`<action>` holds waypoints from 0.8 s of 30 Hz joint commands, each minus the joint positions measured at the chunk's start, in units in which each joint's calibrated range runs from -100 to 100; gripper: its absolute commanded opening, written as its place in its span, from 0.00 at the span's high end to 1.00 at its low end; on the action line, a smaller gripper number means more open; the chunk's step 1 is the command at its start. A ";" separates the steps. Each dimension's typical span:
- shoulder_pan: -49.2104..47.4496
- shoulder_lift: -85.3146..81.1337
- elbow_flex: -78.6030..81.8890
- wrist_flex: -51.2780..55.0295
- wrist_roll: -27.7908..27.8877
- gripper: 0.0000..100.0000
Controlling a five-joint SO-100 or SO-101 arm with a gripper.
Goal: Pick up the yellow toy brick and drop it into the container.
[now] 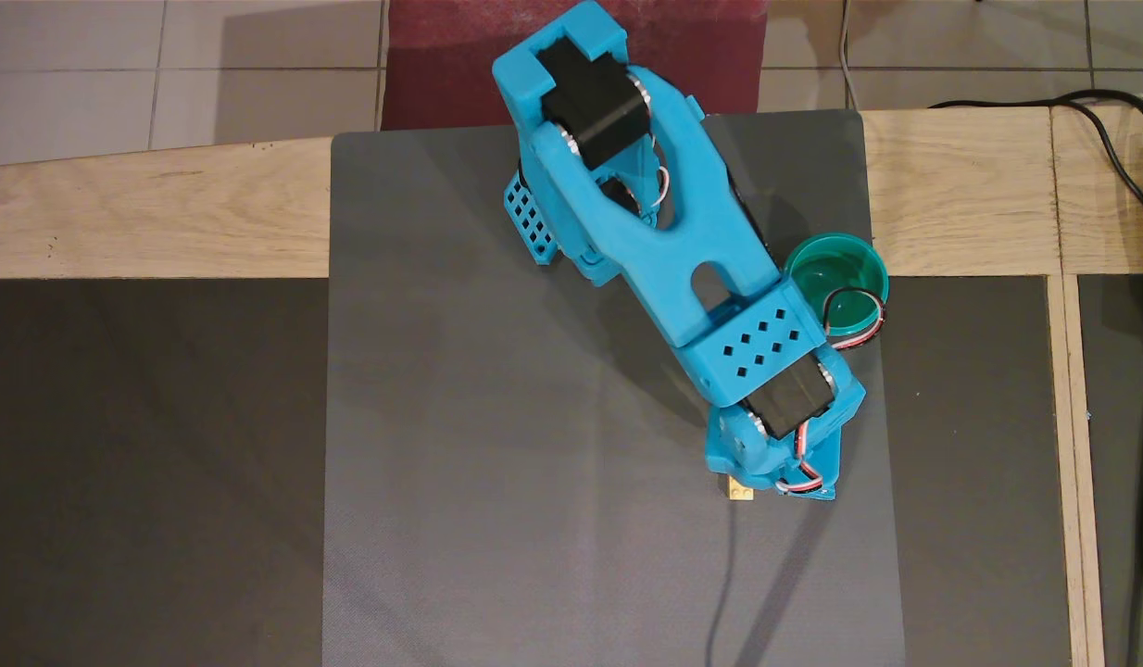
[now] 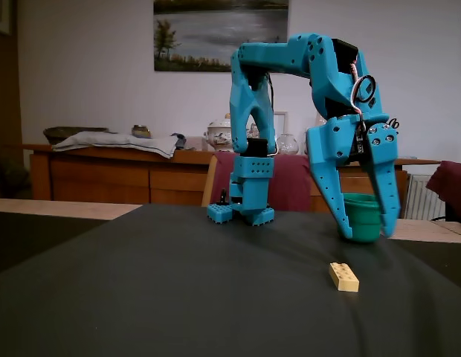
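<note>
Blue arm (image 2: pixel 290 56) reaches out from its base (image 2: pixel 242 212) at the back of the dark mat (image 1: pixel 497 463), wrist bent so the jaws (image 2: pixel 364 235) point down. Jaws are spread wide apart, nothing between them, tips hanging above the mat and not touching it in the fixed view.

Yellow toy brick (image 2: pixel 343 277) lies flat on the mat, studs up, in front of and below the jaws in the fixed view, clear of both fingers. In the overhead view the wrist covers most of the brick; only a small yellow corner (image 1: pixel 738 491) shows at the wrist's lower left edge.

Container (image 1: pixel 835 278), a teal-green cup, stands upright at the mat's right edge near the wooden desk (image 1: pixel 145 213), beside the forearm. In the fixed view the cup (image 2: pixel 362 219) shows between the two spread fingers, behind them. Servo cable (image 1: pixel 854 310) loops over the cup's rim in the overhead view.
</note>
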 commanded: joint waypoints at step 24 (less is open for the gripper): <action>7.23 0.14 10.27 -8.94 5.60 0.76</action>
